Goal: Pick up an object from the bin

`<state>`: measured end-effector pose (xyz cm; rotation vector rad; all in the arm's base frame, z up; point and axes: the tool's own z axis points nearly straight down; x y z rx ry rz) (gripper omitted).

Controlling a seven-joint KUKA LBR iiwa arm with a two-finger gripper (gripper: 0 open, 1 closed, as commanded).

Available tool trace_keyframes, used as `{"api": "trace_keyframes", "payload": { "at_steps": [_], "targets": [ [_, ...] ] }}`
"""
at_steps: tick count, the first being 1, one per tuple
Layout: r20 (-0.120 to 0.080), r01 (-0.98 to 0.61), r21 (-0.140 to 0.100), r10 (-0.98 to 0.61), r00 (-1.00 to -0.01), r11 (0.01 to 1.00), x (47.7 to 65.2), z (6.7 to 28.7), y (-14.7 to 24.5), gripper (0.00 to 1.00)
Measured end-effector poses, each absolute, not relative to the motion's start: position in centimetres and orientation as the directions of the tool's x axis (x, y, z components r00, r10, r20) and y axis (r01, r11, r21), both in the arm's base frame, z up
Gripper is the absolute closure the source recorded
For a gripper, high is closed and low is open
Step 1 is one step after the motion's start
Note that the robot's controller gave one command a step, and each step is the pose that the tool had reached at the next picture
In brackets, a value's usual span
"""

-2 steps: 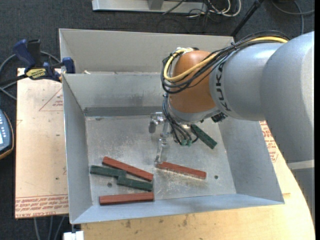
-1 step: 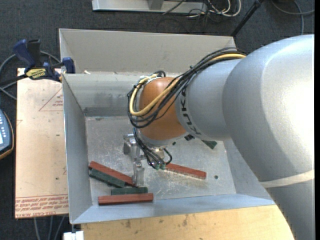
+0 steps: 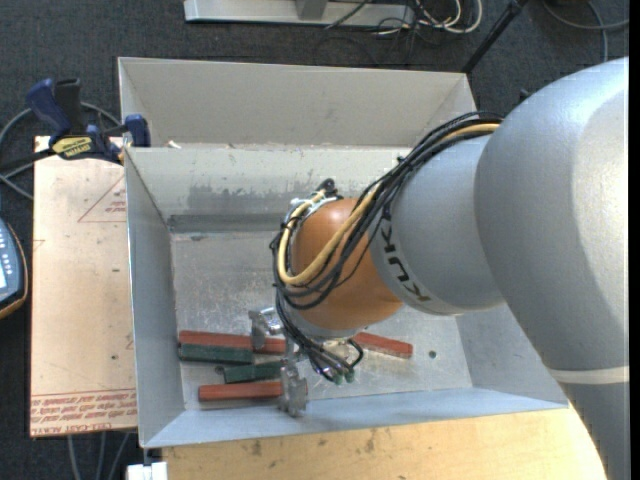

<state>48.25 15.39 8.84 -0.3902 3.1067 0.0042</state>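
Down near the front edge of the bin [image 3: 150, 268], the hand [image 3: 280, 360] is hanging over a small cluster of flat bars with its fingers [image 3: 293, 396] spread apart, one toward the bin's middle and one toward the front edge, gripping nothing. The short dark green bar [image 3: 245, 373] is lying between those fingers, its near end reaching under the hand. It is looking slim, flat and straight-edged, darker than its red neighbours. A long red-brown bar [image 3: 225, 341] is lying just behind it, and a second red-brown bar [image 3: 235, 392] is lying just in front, close to the front wall. Another red bar [image 3: 388, 346] is resting apart, toward the right side. Above the hand, the orange cover [image 3: 335, 268] and looped cables [image 3: 300, 218] are riding on the wrist. The bin's scuffed grey metal floor is showing around the bars, and dark carpet [image 3: 60, 28] is lying behind the bin.
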Motion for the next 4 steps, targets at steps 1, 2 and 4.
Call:
{"api": "trace_keyframes", "payload": {
  "at_steps": [1,2,4],
  "targets": [
    [-0.004,-0.276,0.0,-0.276,-0.961,0.961,52.6,6.9,15.2,0.0],
    [-0.001,-0.277,0.001,-0.277,-0.961,0.961,52.4,7.0,15.2,1.0],
    [-0.006,-0.593,-0.003,-0.593,-0.805,0.805,58.8,22.0,13.6,1.0]
  ]
}}
